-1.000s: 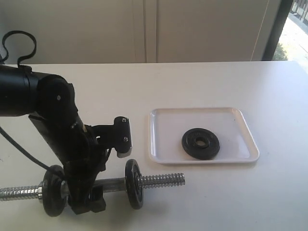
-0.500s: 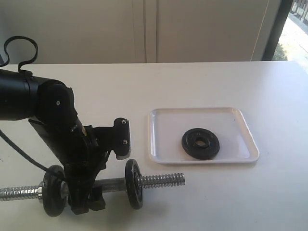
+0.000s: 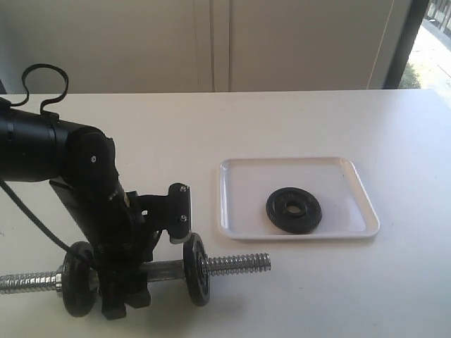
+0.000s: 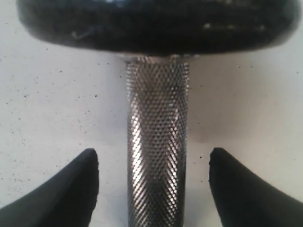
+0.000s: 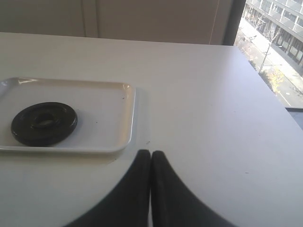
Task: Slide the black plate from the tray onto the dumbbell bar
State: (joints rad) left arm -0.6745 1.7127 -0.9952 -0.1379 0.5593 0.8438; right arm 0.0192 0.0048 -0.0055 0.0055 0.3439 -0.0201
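The black plate (image 3: 293, 209) (image 5: 44, 123) lies flat in the white tray (image 3: 239, 183) (image 5: 109, 113) right of centre. The dumbbell bar (image 3: 232, 263) rests along the table's front edge, carrying two black discs (image 3: 196, 268). My left gripper (image 3: 125, 292) (image 4: 154, 161) is open and straddles the bar's knurled middle (image 4: 157, 142), a finger (image 4: 71, 189) on each side with a gap to the metal. A disc's edge (image 4: 156, 23) fills the wrist view beyond the fingers. My right gripper (image 5: 150, 156) is shut on nothing above bare table beside the tray; the exterior view does not show it.
The white table (image 3: 141, 134) stretches back to a pale wall. A window (image 5: 270, 33) lies past the table's right edge. The left arm's black cable (image 3: 42, 77) loops above the arm.
The left arm has dropped lower over the bar and shifted slightly right, its wrist block now close to the inner disc. Plate, tray and bar have not moved.
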